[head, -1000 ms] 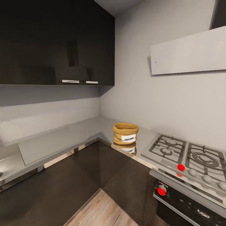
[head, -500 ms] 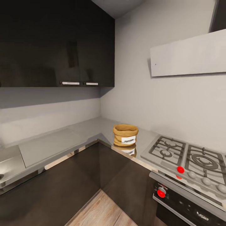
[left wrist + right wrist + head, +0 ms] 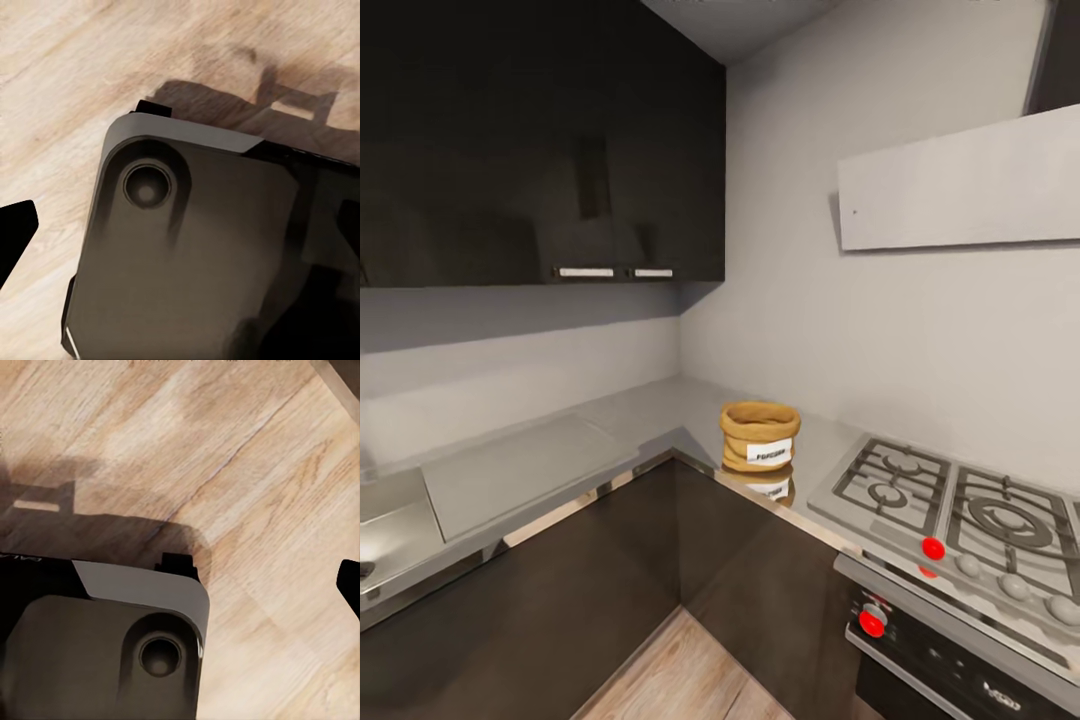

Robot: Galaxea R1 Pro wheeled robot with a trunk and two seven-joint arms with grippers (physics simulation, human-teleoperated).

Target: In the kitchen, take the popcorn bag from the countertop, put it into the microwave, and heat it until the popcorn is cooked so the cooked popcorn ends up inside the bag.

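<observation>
Still at approach step: small tan burlap popcorn bag w/ white label point(image 3: 760, 436) sits upright near grey steel bench point(image 3: 530, 470) inner corner, beside gas hob point(image 3: 950, 510); next needs closing in & reaching; gripper states can't tell.

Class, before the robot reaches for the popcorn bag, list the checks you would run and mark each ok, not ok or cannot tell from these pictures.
1. Popcorn bag in sight of the head camera: ok.
2. Bag upright on the countertop, rim up, label facing the camera: ok.
3. Space around the bag free for a grasp; the gas hob sits apart at its side: ok.
4. Arms raised toward the counter: not ok; both wrist cameras look down at the wooden floor.
5. Grippers open: cannot tell.
6. Microwave located: cannot tell.
</observation>
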